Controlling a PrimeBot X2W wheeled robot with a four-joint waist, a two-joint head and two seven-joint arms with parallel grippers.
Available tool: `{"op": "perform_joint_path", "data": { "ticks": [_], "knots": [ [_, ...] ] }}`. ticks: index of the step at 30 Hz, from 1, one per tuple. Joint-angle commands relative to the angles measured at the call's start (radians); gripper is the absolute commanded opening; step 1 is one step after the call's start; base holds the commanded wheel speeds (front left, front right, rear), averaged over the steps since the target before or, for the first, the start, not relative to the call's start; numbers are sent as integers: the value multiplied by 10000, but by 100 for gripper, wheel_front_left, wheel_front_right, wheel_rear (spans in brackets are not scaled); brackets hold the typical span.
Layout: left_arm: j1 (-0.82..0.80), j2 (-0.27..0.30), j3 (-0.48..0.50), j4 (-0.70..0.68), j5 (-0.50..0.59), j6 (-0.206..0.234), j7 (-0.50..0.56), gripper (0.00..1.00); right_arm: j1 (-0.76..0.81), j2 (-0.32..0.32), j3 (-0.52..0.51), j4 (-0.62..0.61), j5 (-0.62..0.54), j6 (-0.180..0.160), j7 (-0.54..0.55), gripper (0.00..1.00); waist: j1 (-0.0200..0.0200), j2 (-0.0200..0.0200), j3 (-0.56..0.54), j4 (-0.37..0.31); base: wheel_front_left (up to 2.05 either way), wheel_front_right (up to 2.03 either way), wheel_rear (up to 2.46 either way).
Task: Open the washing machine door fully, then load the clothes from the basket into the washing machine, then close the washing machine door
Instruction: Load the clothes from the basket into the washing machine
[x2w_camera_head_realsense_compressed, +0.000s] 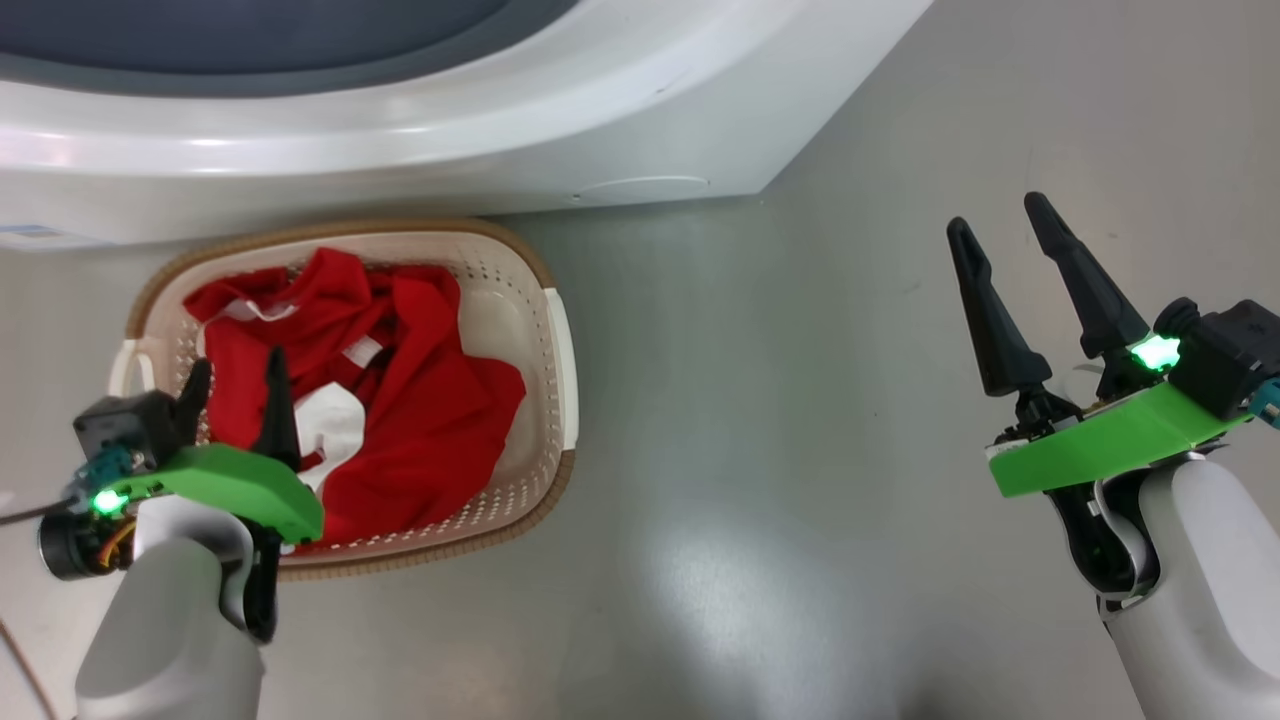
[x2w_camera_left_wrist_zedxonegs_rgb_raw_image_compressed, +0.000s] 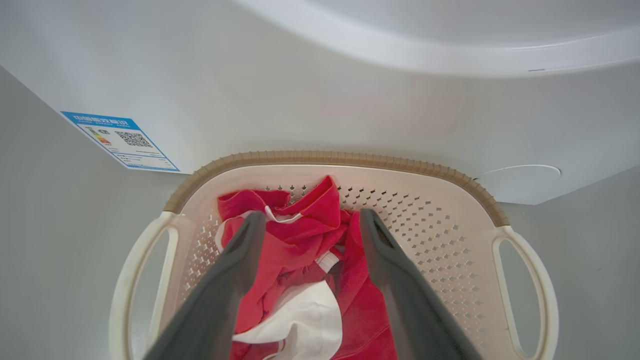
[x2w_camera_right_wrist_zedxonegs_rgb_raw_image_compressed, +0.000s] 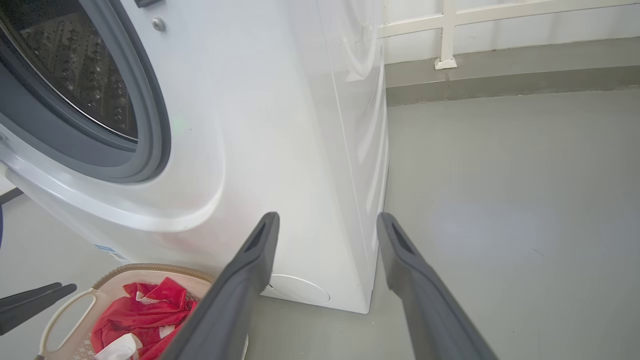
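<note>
A washing machine (x2w_camera_right_wrist_zedxonegs_rgb_raw_image_compressed: 280, 125) has a smooth, glossy white casing, a matt grey rubber seal (x2w_camera_right_wrist_zedxonegs_rgb_raw_image_compressed: 152, 125) and a shiny perforated steel drum (x2w_camera_right_wrist_zedxonegs_rgb_raw_image_compressed: 75, 65). The basket (x2w_camera_head_realsense_compressed: 500, 290) is cream perforated plastic with a brown woven-look rim (x2w_camera_left_wrist_zedxonegs_rgb_raw_image_compressed: 350, 159). The clothes (x2w_camera_head_realsense_compressed: 420, 400) are soft, creased red and white cloth. The floor (x2w_camera_head_realsense_compressed: 760, 450) is smooth grey with a dull sheen. The left hand (x2w_camera_left_wrist_zedxonegs_rgb_raw_image_compressed: 311, 215) has matt dark grey fingers.

SITE: laundry area; home or test room cannot be told | EVIDENCE 1: white front-loading washing machine (x2w_camera_right_wrist_zedxonegs_rgb_raw_image_compressed: 300, 125), perforated steel drum (x2w_camera_right_wrist_zedxonegs_rgb_raw_image_compressed: 85, 65), grey door seal (x2w_camera_right_wrist_zedxonegs_rgb_raw_image_compressed: 152, 125) | EVIDENCE 2: blue label sticker (x2w_camera_left_wrist_zedxonegs_rgb_raw_image_compressed: 120, 141) on machine front | EVIDENCE 3: basket (x2w_camera_head_realsense_compressed: 562, 350) of red clothes (x2w_camera_head_realsense_compressed: 420, 400) on smooth grey floor (x2w_camera_head_realsense_compressed: 800, 450) just before the machine | EVIDENCE 4: white rail (x2w_camera_right_wrist_zedxonegs_rgb_raw_image_compressed: 445, 30) along the far wall
</note>
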Motion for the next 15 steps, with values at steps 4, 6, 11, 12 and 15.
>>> {"op": "perform_joint_path", "data": {
  "ticks": [4,6,11,12,15],
  "knots": [
    [-442,433,330,654,113,-141,-122,100,16,34,222,-262,-95,16,-118,100,0,0,376,-167,0,0,0],
    [-680,481,357,1076,89,-162,-122,100,-36,53,242,-280,-94,16,-118,100,0,0,507,-221,0,0,0],
    [-1247,623,410,2081,42,-168,-122,100,-140,98,256,-325,-100,16,-118,100,0,0,835,-368,0,0,0],
    [-1348,630,406,2265,43,-140,-122,100,-157,104,251,-336,-100,16,-118,100,0,0,899,-398,0,0,0],
    [-1647,744,412,2806,13,-141,-122,100,-204,135,236,-375,-99,16,-118,100,0,0,1098,-484,0,0,0]
  ]
}}
